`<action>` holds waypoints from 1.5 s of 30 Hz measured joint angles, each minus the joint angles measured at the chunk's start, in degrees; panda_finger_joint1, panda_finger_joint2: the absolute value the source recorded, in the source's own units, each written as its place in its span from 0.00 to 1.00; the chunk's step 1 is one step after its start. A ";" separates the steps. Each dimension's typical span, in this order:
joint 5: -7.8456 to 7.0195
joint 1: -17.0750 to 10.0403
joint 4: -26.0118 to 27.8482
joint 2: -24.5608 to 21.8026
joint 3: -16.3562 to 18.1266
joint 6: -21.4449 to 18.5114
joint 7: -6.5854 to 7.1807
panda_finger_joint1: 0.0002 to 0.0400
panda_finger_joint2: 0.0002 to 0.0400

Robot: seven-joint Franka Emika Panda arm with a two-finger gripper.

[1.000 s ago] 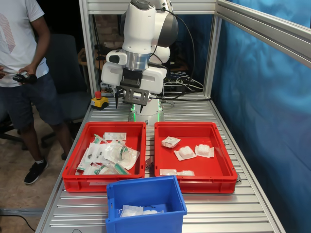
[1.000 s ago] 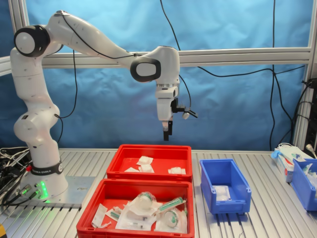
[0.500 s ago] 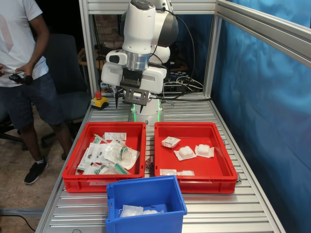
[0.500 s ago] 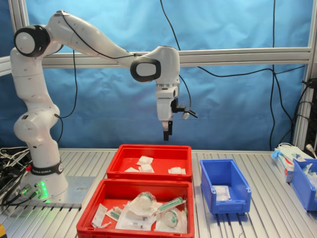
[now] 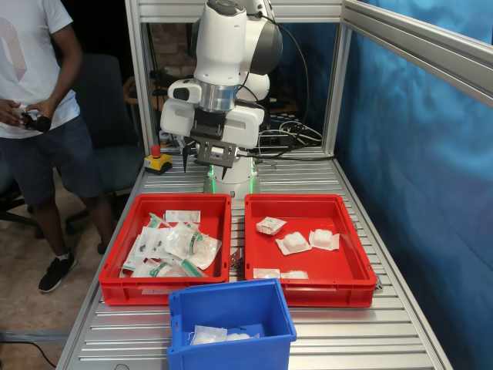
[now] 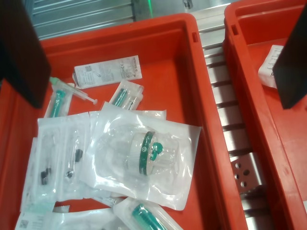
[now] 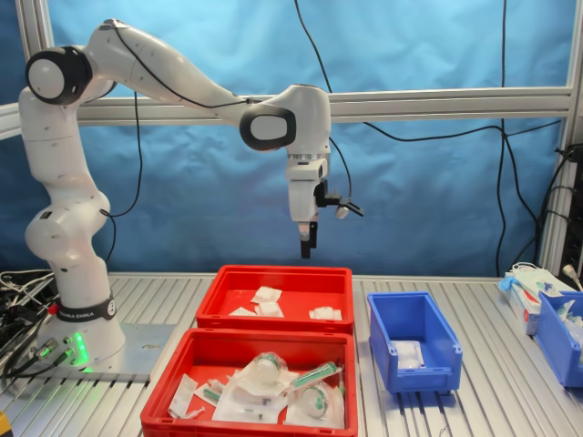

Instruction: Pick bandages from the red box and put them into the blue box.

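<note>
The red box is the right tray in the first exterior view and the far tray in the second exterior view. It holds a few white bandages. One bandage shows at the edge of the wrist view. The blue box stands next to the trays and holds white packets. My gripper hangs open and empty high above the trays, over the pouch tray's side nearest the red box.
The twin red tray is heaped with green-printed pouches. A person stands at the first exterior view's left. A red stop button is near the arm's base. Another blue bin is at the second exterior view's right.
The arm and all the boxes are still. Only the person's hands have shifted a little.
</note>
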 joint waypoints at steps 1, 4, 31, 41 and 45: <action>0.00 0.00 0.00 0.00 0.00 0.00 0.00 1.00 1.00; 0.00 0.00 0.00 0.00 0.00 0.00 0.00 1.00 1.00; 0.00 0.00 0.00 0.00 -0.01 0.00 12.55 1.00 1.00; 0.00 0.00 0.00 0.00 -0.06 0.00 31.94 1.00 1.00; 0.00 0.00 0.00 0.00 -0.06 0.00 39.22 1.00 1.00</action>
